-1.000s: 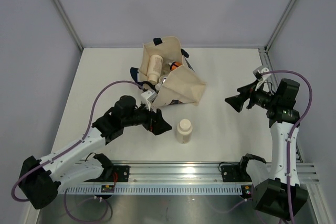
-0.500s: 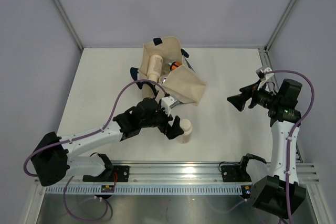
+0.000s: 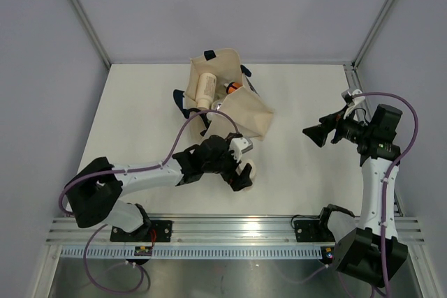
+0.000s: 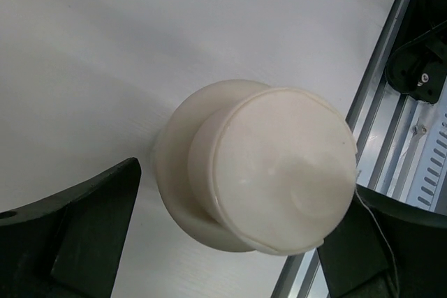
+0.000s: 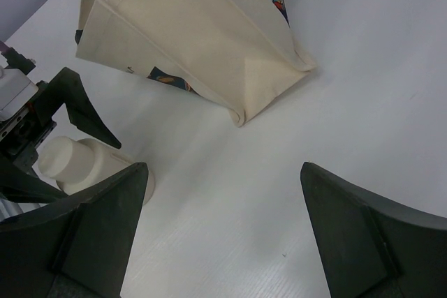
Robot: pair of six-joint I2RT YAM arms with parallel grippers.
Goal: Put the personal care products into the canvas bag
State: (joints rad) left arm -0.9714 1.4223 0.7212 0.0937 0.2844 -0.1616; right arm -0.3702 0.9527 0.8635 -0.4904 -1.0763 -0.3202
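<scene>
**Left claw [image 3: 242, 174] spread wide over the one cream bottle [image 3: 248, 167] out on the table [image 3: 140, 109].**
The bottle stands upright at the near side. The fingers [image 4: 91, 232] sit either side of its cap without pinching, lined up for a grab, I'd say. The wrist camera shows the gap that the arm hides from overhead. Just beyond lies the canvas bag [image 3: 244, 113], mouth open, with a beige bottle [image 3: 205, 88] and a small orange one [image 3: 235, 88] inside. Far right, the right claw [image 3: 313, 135] hangs wide and empty, out of the way.

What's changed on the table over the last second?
The left gripper swung right from beside the canvas bag to the cream bottle, and is now open on either side of it, not yet closed. Bottle, bag and the open right gripper barely moved.
</scene>
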